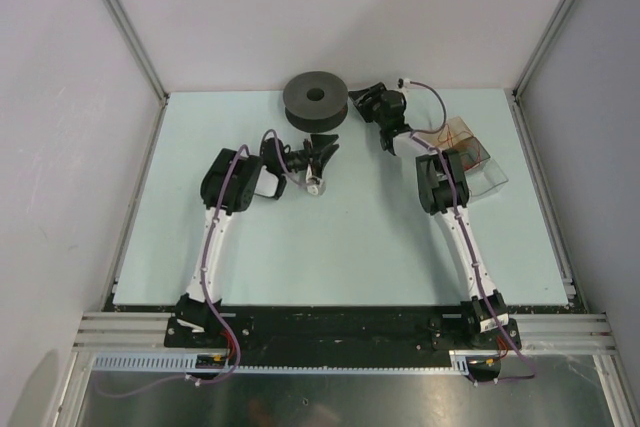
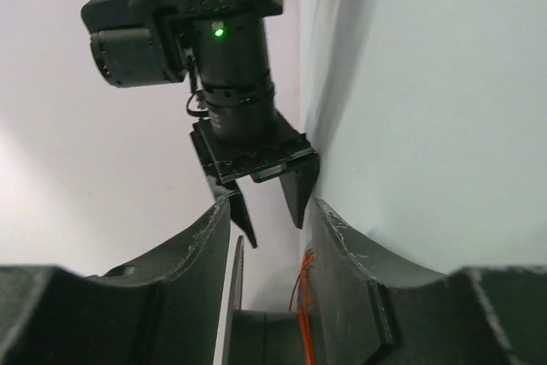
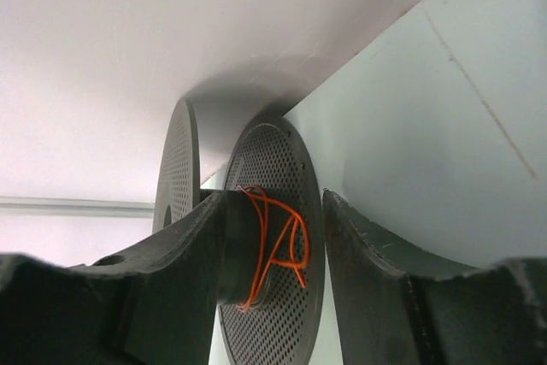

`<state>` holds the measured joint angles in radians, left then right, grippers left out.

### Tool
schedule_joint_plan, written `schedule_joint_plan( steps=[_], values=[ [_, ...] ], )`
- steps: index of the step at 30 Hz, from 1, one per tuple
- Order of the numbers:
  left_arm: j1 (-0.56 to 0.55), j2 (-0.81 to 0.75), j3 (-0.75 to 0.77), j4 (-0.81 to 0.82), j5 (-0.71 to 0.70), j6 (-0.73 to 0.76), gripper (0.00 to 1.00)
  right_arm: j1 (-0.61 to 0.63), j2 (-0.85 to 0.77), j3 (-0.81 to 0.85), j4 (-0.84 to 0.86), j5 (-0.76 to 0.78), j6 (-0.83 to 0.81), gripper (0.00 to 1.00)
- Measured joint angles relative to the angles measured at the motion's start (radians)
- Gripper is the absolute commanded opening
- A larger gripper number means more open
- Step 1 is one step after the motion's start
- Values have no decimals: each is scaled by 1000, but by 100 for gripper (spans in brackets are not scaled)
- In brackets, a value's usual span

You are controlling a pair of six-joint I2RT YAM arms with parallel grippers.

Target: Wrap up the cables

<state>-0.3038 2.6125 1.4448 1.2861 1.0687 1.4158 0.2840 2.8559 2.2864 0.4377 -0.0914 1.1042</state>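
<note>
I have the black perforated spool (image 1: 316,99) at the table's (image 1: 300,247) 12 o'clock, close to the back wall. Both arms are reached in toward it.

The left gripper (image 1: 322,152) sits at the spool's 6 o'clock. On its wrist camera the two fingers (image 2: 192,254) are spread wide, with the edge of a flange and the hub between them. I see no clamp on either, so I call it released.

The right gripper (image 1: 358,97) is just beside the spool at its 3 o'clock. The left wrist camera looks straight at it and shows its jaws apart with only wall between them, so it is released too.

The cables (image 3: 275,241) are on the spool. On the right wrist camera, thin orange strands loop loosely over the hub between the two perforated flanges, a few crossing each other rather than lying flat. A short run of the same orange shows low in the left wrist view, beside the right-hand finger.

A clear plastic box (image 1: 480,167) rests at the table's 2 o'clock, next to the right forearm.
</note>
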Motion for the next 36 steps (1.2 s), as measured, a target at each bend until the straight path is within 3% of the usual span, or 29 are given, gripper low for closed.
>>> schedule_joint_plan(
  steps=[12,15,17,28,32,36],
  values=[
    [-1,-163,-274,13,52,7,61,-2,-136,-167,-42,45,-83,75],
    [-4,-242,-367,10,57,-8,69,-2,-184,-221,-63,50,-116,92],
    [-8,-310,-423,10,56,-31,73,-1,-222,-254,-70,50,-142,98],
    [-26,-800,-721,8,-140,-257,99,-13,-629,-489,-87,-8,-374,99],
    [-29,-1083,-771,-156,-296,-372,99,-48,-833,-561,-138,-88,-505,99],
    [-42,-1306,-610,-536,-536,-570,100,-109,-1026,-612,-227,-193,-643,99]
  ],
)
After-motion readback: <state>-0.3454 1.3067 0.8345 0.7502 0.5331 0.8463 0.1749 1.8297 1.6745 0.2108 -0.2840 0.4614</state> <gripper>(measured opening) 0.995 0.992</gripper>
